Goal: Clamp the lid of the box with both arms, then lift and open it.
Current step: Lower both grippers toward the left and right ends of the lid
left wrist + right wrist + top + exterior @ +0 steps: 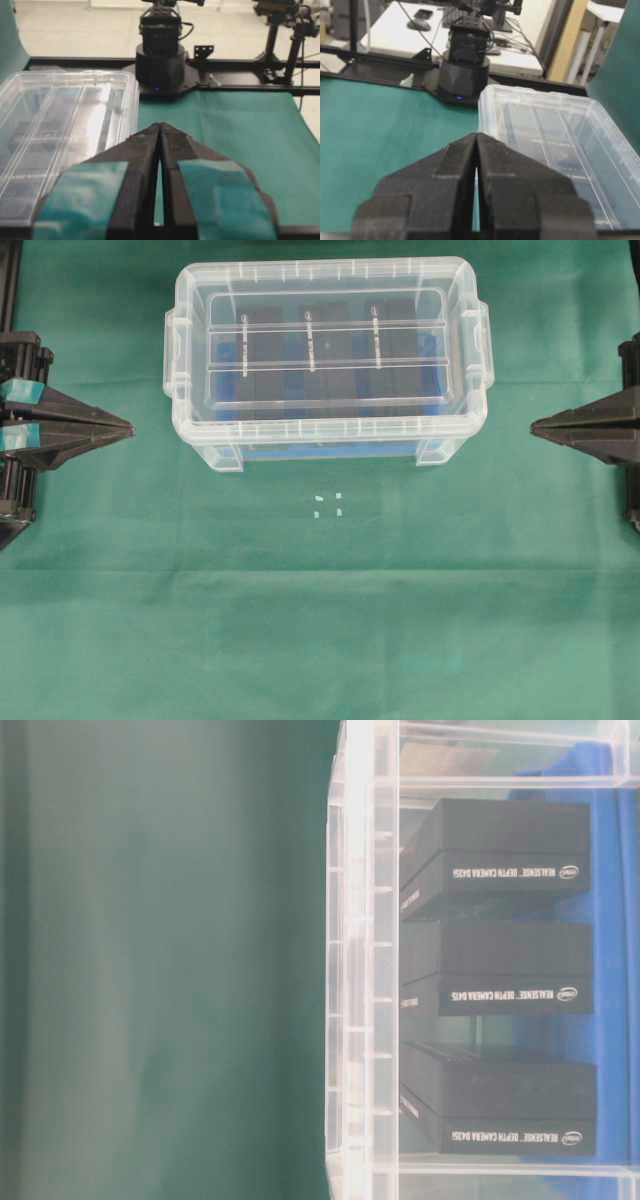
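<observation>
The clear plastic box (pixel 325 445) stands at the back middle of the green cloth, with black blocks (pixel 495 857) and a blue insert (pixel 228 390) inside. The flat clear lid (pixel 325 318) with two long ridges sits closed on it, also seen in the left wrist view as the lid (pixel 60 125) and in the right wrist view as the lid (pixel 555 135). My left gripper (pixel 130 427) rests shut at the left edge, tips pointing at the box and apart from it. My right gripper (pixel 533 426) rests shut at the right edge, likewise apart. Both hold nothing.
Small white marks (pixel 328 504) lie on the cloth in front of the box. The opposite arm's black base (pixel 160 65) stands behind the cloth in the left wrist view. A black frame rail (pixel 8 285) runs along the far left.
</observation>
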`<action>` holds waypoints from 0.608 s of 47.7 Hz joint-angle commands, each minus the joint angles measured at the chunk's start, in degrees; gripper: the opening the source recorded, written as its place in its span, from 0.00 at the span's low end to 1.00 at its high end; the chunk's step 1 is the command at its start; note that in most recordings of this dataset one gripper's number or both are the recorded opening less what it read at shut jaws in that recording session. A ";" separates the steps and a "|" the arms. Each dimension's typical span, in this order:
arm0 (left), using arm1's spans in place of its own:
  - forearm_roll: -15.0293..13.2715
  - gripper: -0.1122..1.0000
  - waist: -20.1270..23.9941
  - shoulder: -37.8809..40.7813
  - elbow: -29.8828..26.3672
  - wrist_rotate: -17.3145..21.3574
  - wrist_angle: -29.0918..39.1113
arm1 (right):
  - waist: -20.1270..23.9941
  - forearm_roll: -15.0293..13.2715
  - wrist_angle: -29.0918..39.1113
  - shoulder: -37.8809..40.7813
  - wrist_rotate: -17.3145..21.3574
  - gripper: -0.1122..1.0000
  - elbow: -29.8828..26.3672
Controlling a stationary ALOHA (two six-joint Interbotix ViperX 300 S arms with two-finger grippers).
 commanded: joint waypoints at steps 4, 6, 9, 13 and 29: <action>0.18 0.11 -0.35 0.35 -2.64 -0.09 3.87 | 0.18 0.26 1.76 0.62 0.44 0.10 -1.93; 0.18 0.11 -0.35 0.44 -2.90 -0.09 4.22 | 0.18 0.26 2.99 0.70 0.44 0.10 -2.46; 0.26 0.11 -0.35 0.35 -2.99 0.09 4.39 | 0.00 0.18 4.39 0.70 0.35 0.10 -3.16; 0.18 0.11 0.26 0.26 -3.16 0.35 4.66 | -1.14 0.09 5.45 0.62 0.18 0.10 -3.78; 0.26 0.11 10.63 0.26 -3.34 0.26 5.80 | -14.68 -0.79 7.21 0.70 0.00 0.10 -5.36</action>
